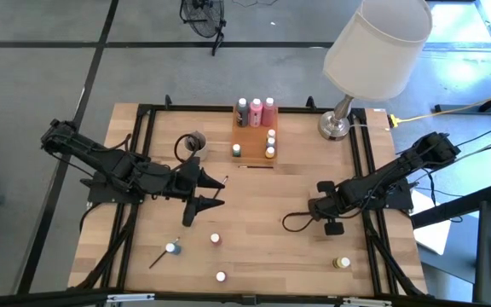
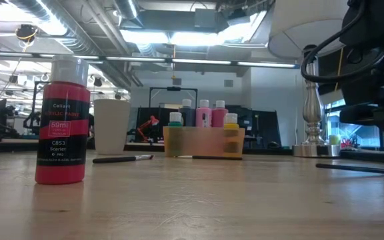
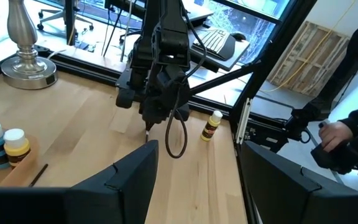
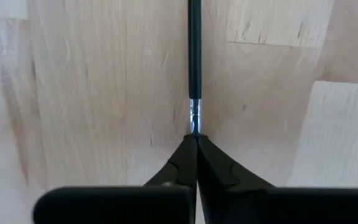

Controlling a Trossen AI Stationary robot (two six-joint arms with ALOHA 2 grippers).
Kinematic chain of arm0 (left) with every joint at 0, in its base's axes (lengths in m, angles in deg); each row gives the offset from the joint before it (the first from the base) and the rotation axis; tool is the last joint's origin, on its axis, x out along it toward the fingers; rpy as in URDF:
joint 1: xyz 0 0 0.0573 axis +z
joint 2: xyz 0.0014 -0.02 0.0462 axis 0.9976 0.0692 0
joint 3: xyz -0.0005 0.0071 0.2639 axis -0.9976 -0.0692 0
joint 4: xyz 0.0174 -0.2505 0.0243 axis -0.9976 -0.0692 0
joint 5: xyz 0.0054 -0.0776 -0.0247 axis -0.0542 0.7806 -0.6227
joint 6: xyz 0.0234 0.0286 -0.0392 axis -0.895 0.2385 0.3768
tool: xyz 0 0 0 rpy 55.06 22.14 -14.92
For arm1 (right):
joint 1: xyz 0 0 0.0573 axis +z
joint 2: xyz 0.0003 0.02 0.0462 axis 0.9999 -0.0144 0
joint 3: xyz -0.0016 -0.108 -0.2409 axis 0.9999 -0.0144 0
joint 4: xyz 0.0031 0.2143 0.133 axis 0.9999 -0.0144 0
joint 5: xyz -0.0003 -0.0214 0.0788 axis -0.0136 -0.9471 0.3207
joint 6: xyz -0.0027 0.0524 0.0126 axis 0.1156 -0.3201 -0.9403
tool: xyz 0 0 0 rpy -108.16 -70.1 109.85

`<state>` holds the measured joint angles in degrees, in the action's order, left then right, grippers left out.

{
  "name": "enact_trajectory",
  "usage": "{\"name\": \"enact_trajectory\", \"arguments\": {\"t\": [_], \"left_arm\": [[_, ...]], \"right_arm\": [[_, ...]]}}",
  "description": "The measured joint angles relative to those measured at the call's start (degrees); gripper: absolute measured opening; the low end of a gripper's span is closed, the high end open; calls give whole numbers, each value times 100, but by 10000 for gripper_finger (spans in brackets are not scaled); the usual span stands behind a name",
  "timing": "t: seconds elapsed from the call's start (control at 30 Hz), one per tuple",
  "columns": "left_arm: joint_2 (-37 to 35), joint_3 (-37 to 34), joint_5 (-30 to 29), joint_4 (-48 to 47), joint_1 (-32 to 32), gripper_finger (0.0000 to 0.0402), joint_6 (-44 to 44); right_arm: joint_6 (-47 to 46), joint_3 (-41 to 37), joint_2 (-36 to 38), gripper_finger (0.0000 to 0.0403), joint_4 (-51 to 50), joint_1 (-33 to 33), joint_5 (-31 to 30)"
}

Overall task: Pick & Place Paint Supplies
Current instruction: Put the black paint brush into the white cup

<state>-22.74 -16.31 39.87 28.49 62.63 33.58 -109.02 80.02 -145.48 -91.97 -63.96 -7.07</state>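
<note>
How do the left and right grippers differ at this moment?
The left gripper hangs with fingers spread wide and nothing between them; the right gripper is pinched shut on a thin dark paintbrush lying on the table. The left sits mid-table, left of centre; the right is low, right of centre. Both are dark two-finger grippers.

The right tool [image 4: 196,140] is pinched closed low over the table, while the left tool [image 1: 207,192] hangs spread.

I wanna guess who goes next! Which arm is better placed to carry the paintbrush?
Right, probably. Its end effector is shut on the end of a thin dark paintbrush lying on the wooden table. The left end effector is open, holds nothing, and sits across the table.
</note>
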Motion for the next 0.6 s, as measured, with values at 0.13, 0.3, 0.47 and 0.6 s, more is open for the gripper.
{"name": "enact_trajectory", "arguments": {"t": [0.13, 0.3, 0.47, 0.6], "left_arm": [[0, 0, -22, 2, 0, 226, 0], [0, 0, -24, 98, 4, 226, -2], [0, 0, -15, 183, 85, 226, 1], [0, 0, 9, 290, 111, 226, 2]], "right_arm": [[-165, 1, 0, 1, 1, -2, 2], [-460, 51, -10, 0, -15, -13, 22], [-572, 168, -42, 0, -68, -15, -22], [-618, 252, -60, 0, -62, -15, -51]]}}
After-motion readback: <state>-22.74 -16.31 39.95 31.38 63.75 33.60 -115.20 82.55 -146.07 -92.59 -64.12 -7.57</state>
